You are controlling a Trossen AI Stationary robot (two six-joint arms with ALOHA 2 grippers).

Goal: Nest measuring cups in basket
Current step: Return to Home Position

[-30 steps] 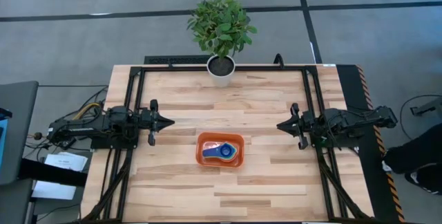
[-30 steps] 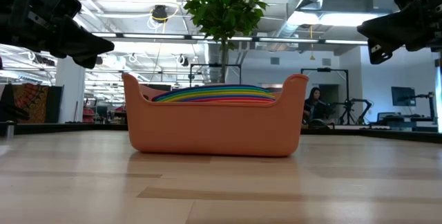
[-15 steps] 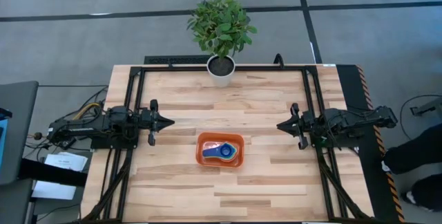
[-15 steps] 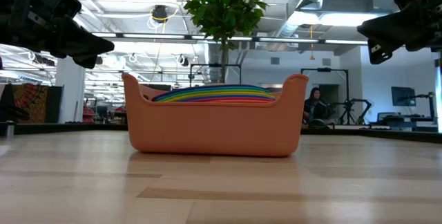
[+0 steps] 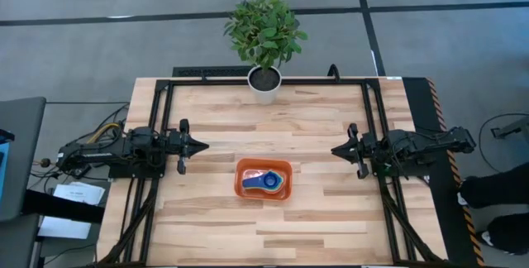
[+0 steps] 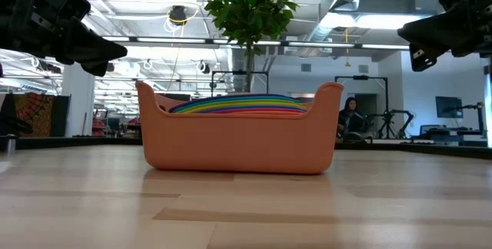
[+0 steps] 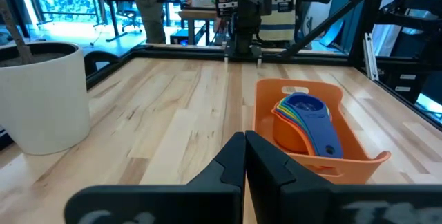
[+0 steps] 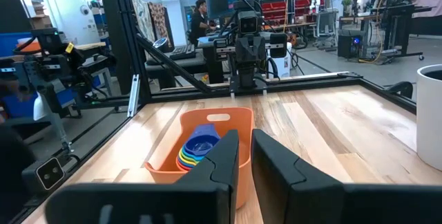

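Note:
The orange basket [image 5: 240, 180] stands on the wooden table, near its middle and toward the near edge. Inside it the measuring cups [image 5: 266, 181] sit nested in one stack, a blue one on top, its handle pointing along the basket. The low view shows their coloured rims [image 6: 238, 104] just above the basket's wall [image 6: 238, 145]. My left gripper [image 5: 202, 145] is shut, level and above the table, left of the basket. My right gripper [image 5: 335, 149] hovers level to the right of the basket, its fingers [image 8: 231, 148] a narrow gap apart with nothing between them.
A white pot [image 5: 264, 86] with a green plant stands at the middle of the table's far edge. A black frame [image 5: 248, 79] runs around the tabletop. Bare wood lies on all sides of the basket. People stand in the room beyond the table.

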